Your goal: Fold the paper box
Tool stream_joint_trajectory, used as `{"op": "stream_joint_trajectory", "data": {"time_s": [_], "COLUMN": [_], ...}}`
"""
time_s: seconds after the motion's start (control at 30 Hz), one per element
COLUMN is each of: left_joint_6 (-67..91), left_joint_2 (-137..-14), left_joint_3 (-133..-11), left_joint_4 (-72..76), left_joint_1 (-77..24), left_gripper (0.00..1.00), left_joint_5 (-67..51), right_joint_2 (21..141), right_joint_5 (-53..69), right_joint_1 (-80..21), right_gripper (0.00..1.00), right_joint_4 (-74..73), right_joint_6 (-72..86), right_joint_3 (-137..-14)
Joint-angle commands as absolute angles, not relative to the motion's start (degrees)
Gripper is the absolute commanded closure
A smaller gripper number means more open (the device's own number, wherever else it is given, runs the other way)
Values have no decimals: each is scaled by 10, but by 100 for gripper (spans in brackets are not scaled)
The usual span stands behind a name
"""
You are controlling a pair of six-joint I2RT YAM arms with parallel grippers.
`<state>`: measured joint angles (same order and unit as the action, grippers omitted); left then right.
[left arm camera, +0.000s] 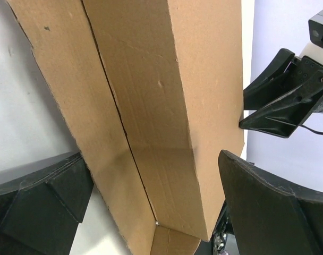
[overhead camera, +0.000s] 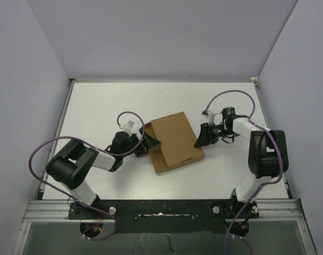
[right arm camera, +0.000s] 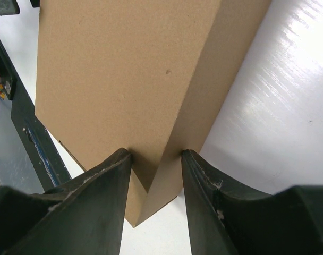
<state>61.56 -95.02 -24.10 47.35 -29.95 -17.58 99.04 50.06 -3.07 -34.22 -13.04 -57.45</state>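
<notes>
At far left, left arm (overhead camera: pixel 71 167), folded low over a white table (overhead camera: pixel 98 106), purple cable (overhead camera: pixel 44 146) looped above. Reaching right from there, left claw (overhead camera: pixel 149 142), set against the left long side of the box (overhead camera: pixel 175 139), toward the far corner. Spread wide in the wrist view: one dark finger (left arm camera: pixel 42 207) low on the left beside the outer flap (left arm camera: pixel 71 106), the other low on the right by the edge of the top panel, the box's side running up between the two. Contact with the cardboard: cannot tell.

At mid-table, the box itself, plain brown, lying flat and turned a little, long sides running far to near and leaning right toward the front. Top panel down and level. Along the left side, a narrow creased flap standing out from the body.

On the box's right long side, toward the near corner, right claw (overhead camera: pixel 202 139). Set at a middling gap, with an edge of the box wedged between the fingers (right arm camera: pixel 98 207), both tips touching cardboard, one on each face. Holding the box there, by the look of it.

Furthest right, right arm (overhead camera: pixel 265 151), elbow raised, forearm pointing left toward the box.
</notes>
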Motion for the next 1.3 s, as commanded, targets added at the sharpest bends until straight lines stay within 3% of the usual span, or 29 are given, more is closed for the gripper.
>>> {"op": "stream_joint_trajectory", "data": {"time_s": [0.0, 0.3, 0.43, 0.7, 0.93, 1.1, 1.27], "left_joint_6": [624, 615, 602, 603, 623, 629, 622], "left_joint_2": [-961, -923, -917, -924, -920, -922, -907], "left_joint_3": [-274, -359, -412, -502, -561, -597, -596], "left_joint_4": [474, 227, 112, -53, -160, -207, -196], "left_joint_1": [-312, -343, -360, -385, -398, -404, -404], "left_gripper": [3, 20, 35, 47, 70, 69, 55], "left_joint_5": [-158, -90, -57, 7, 64, 77, 64], "right_joint_2": [1012, 1012, 1012, 1012, 1013, 1014, 1014], "right_joint_5": [418, 417, 417, 416, 415, 414, 413], "right_joint_1": [-38, -41, -42, -43, -43, -44, -44], "right_gripper": [59, 60, 60, 60, 60, 60, 60], "right_joint_4": [-326, -327, -327, -327, -328, -328, -328], "right_joint_6": [-163, -163, -164, -163, -163, -164, -164], "right_joint_3": [-576, -576, -576, -576, -577, -577, -577]}}
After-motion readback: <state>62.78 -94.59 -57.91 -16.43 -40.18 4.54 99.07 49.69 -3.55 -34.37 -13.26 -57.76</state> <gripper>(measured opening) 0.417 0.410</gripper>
